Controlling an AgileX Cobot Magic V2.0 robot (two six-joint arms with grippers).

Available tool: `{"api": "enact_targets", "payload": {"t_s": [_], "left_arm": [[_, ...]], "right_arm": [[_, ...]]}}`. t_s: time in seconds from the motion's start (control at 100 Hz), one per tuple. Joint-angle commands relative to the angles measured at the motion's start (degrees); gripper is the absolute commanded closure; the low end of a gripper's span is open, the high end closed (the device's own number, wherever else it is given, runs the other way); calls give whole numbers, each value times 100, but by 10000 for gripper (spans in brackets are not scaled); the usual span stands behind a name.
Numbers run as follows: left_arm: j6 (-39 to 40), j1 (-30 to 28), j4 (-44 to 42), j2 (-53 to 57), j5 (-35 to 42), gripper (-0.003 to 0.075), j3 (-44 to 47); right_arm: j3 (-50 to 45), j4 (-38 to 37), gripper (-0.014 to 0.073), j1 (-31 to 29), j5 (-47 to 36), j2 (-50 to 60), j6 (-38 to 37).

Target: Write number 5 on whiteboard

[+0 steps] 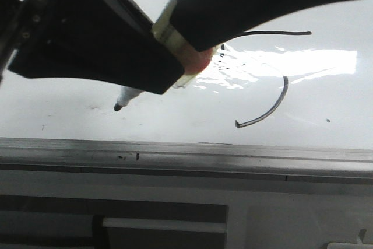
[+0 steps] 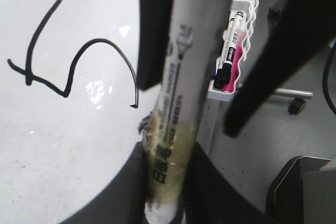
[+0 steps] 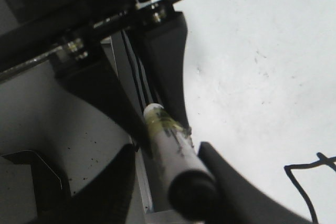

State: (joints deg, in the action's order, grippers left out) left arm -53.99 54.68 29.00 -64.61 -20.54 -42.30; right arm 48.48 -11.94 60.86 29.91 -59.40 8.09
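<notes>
The whiteboard (image 1: 58, 109) lies flat and carries a black hand-drawn number 5 (image 1: 280, 32), partly hidden behind the arms in the front view. The left wrist view shows the whole number 5 (image 2: 100, 39). My left gripper (image 2: 168, 150) is shut on the yellow-taped part of a white marker (image 2: 191, 66). The marker's nib (image 1: 118, 106) pokes out low over the board, left of the 5; contact cannot be told. My right gripper (image 3: 167, 148) is open, its fingers (image 2: 152, 30) standing either side of the marker's black rear end (image 3: 191, 195).
The board's grey metal frame edge (image 1: 186, 153) runs along the near side. Beside the board, a white wavy tray (image 2: 247, 11) holds spare markers and something pink. A wheeled stand foot (image 2: 296, 106) sits on the floor beyond it.
</notes>
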Motion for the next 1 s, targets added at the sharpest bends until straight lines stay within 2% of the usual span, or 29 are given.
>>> {"api": "enact_targets", "payload": {"t_s": [0.0,0.08,0.16,0.24,0.33,0.45,0.64,0.79,0.99], "left_arm": [[369,10,176,100,322,741,-204],[671,-28,176,100,338,741,-204],[1174,-137,176,86,413,741,-204],[1775,-285,176,86,655,741,-193],[2640,-457,176,86,1165,741,-92],[3100,-665,176,71,1667,741,95],[3109,-735,428,-281,2054,741,142],[3109,-735,1170,-649,2534,741,142],[3109,-735,1193,-1043,2693,741,142]], "right_arm": [[279,-87,157,1,-288,310,67],[382,-87,95,1,-251,507,67],[492,-87,111,1,-143,727,67],[557,-87,169,1,-55,949,-9],[565,-101,326,1,-41,1233,-262],[565,-101,668,1,257,1518,-285],[565,-122,646,1,586,1719,-500],[565,-122,646,1,601,1753,-527],[565,-122,646,1,601,1753,-739]]}}
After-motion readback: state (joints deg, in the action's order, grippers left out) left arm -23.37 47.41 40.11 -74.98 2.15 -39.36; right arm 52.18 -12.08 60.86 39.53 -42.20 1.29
